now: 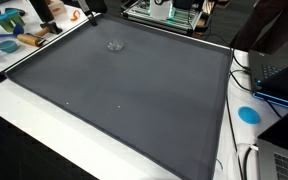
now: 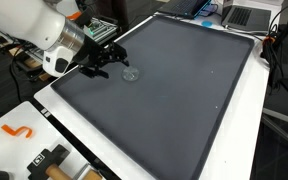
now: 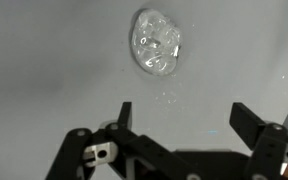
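Rosa: Black fingers (image 3: 124, 118) sit closest to the wrist camera, rising from the bottom edge. How do they stand?

Tim: Wide apart, with only bare mat between them. The gripper (image 3: 183, 112) is released and grasps nothing.

Rosa: And the arm behind it?

Tim: The arm (image 2: 42, 35), thick and white, reaches in from the left in an exterior view. Its last link tilts down and to the right. That puts the gripper (image 2: 110, 60) low over the left part of the mat, fingers pointing at the surface.

Rosa: Take me through the surroundings, biggest first.

Tim: A white table (image 1: 24, 135) carries everything. A dark grey mat (image 2: 184, 95) covers most of its top. Past the mat's far edge stands an open laptop (image 2: 246, 14). To the right of the mat, on the white top, lies a blue disc (image 1: 248, 114). An orange hook (image 2: 19, 130) lies on the table at the near left, well apart from the gripper.

Rosa: What is closest to the fingers?

Tim: A small clear lump (image 3: 156, 42), crumpled and glossy, lying on the mat. In the wrist view it sits beyond the fingertips, a little left of the middle of the gap, and apart from both. In an exterior view the clear lump (image 2: 131, 73) lies just right of the gripper and slightly nearer. From the opposite side the clear lump (image 1: 115, 45) shows close to the mat's far edge.

Rosa: Anything between them?

Tim: Only bare grey mat.
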`<state>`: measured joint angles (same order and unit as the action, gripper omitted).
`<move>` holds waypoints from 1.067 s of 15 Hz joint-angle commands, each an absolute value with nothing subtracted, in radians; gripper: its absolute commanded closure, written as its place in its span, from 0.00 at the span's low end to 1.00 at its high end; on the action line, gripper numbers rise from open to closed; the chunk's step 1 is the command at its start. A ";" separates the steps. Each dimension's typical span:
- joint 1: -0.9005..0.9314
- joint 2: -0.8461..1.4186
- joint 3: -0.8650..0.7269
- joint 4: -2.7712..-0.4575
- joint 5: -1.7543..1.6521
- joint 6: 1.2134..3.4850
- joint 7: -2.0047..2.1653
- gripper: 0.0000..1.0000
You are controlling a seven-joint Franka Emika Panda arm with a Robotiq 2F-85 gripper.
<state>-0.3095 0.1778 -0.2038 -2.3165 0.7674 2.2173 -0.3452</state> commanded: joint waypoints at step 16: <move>-0.241 0.151 -0.180 -2.303 0.661 2.241 -0.342 0.00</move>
